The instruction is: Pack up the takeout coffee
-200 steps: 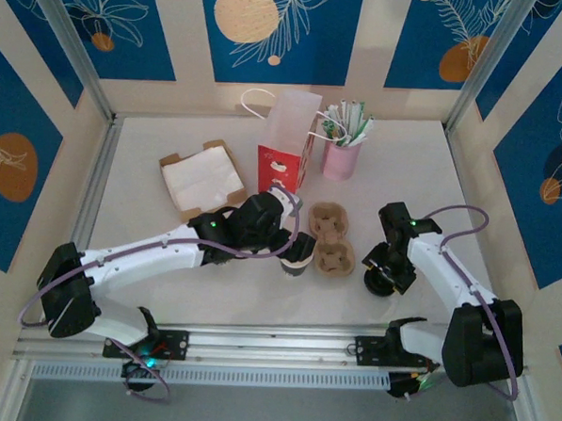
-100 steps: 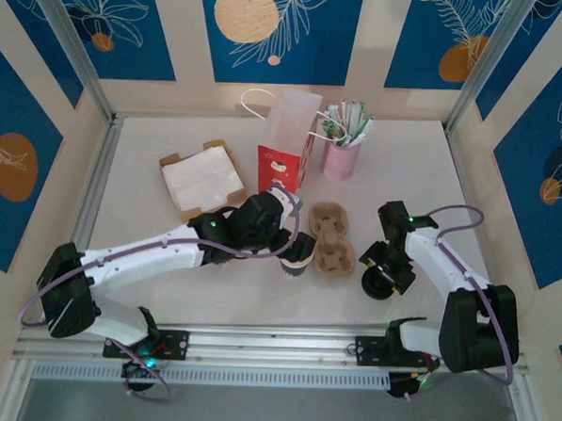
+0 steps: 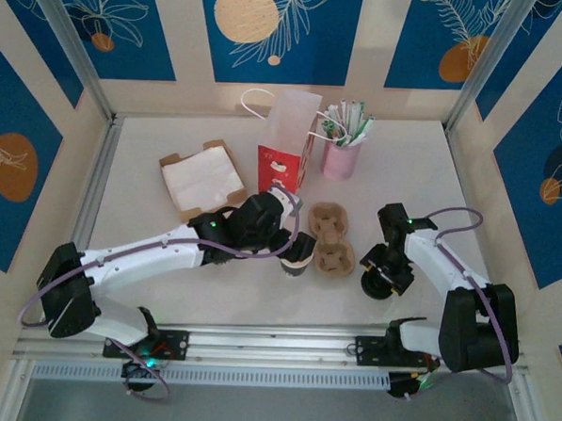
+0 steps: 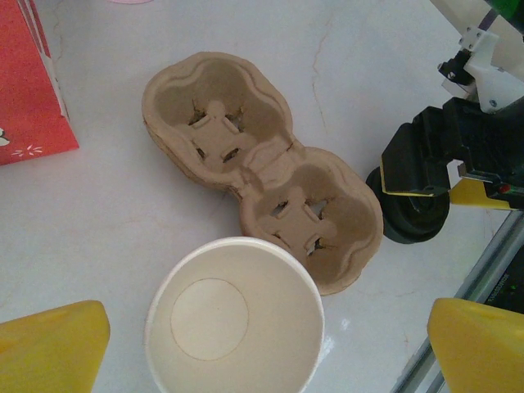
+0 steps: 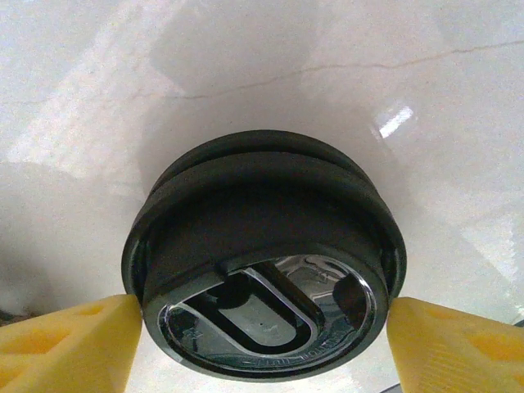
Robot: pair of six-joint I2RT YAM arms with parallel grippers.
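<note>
White glossy desk (image 3: 424,180) with faint veining, boxed in by cream walls (image 3: 373,46) carrying blue floral panels; aluminium rail (image 3: 274,337) along the near edge. Left gripper (image 4: 264,348) is wide open, held above the empty paper cup (image 4: 235,315) mid-desk, just beside the cardboard carrier (image 4: 262,184). Right gripper (image 5: 262,327) is clamped on the black lid (image 5: 262,237), which lies on the desk right of the carrier. Red bag (image 3: 286,159) stands further back.

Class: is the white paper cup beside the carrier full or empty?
Empty: the cup stands upright, and its bare white bottom shows.
</note>
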